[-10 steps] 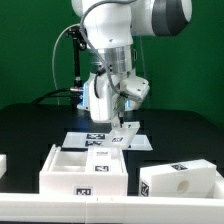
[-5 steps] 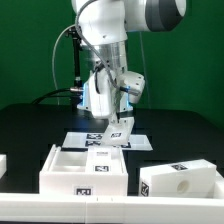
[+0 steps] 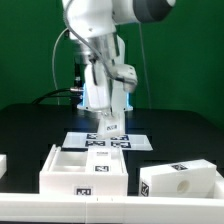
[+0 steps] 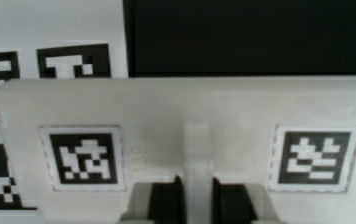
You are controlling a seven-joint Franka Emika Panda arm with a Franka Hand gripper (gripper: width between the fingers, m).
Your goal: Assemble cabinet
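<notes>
Across the surface (image 3: 30, 125): you have a black top running from 9 o'clock to 3 o'clock in the exterior view, with the white parts lying on it.
Arm (image 3: 100, 40): it stands at 12 o'clock, with its wrist pointing down toward the centre.
Cabinet body (image 3: 85, 178): this open-topped white box sits at 7 o'clock and has marker tags on its front wall.
Cabinet block (image 3: 180, 183): this closed white piece sits at 4 o'clock, apart from the cabinet body. You can see a round hole in its front face and a tag on top.
Marker board (image 3: 135, 141): it lies flat at the centre, just at 12 o'clock of the cabinet body.
Cabinet panel (image 3: 108, 127): it hangs tilted over the marker board, and you cannot tell whether the two touch. Your wrist view shows two tags on it (image 4: 184, 110), one on each side of a middle ridge.
Claw (image 3: 110, 114): it is closed almost fully and pinches the cabinet panel by its middle ridge. In the wrist view, its dark fingers (image 4: 154, 205) sit on either side of the ridge.
</notes>
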